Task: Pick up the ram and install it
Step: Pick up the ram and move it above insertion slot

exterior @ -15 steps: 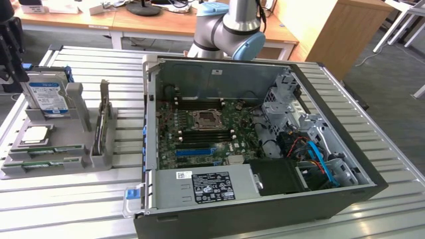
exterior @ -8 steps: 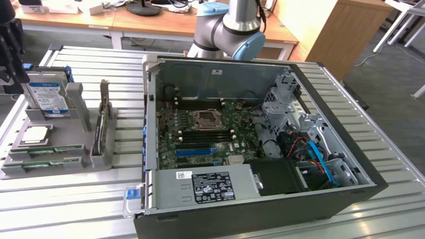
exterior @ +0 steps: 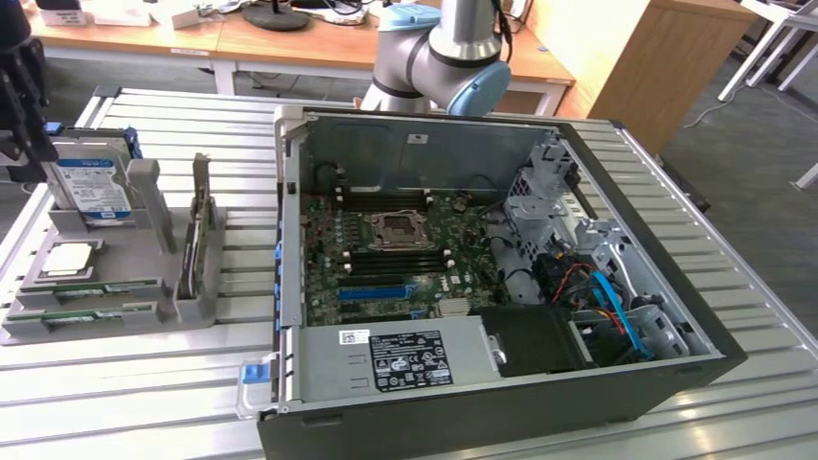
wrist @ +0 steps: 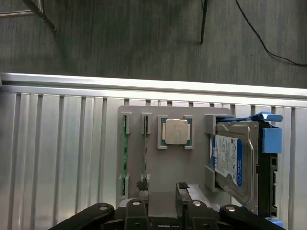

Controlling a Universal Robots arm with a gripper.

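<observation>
Gripper (wrist: pixel 162 187) hovers over grey holder (wrist: pixel 165 167), jaws wide and empty, seemingly lined up with green ram (wrist: pixel 145 151), which stands on edge in its slot for easy pinching.

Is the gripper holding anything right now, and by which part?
Nothing is held. The open gripper hangs empty above the grey holder where the ram sticks sit.

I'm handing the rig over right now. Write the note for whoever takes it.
Gripper: open, empty, hovering over the gray holder.
Ram sticks: two, on edge in the holder's slots, beside the processor. The hard drive stands on the processor's other side.
Done: nothing, no stick lifted yet.
Left: pick up the ram and install it on the motherboard in the open computer case.
</observation>
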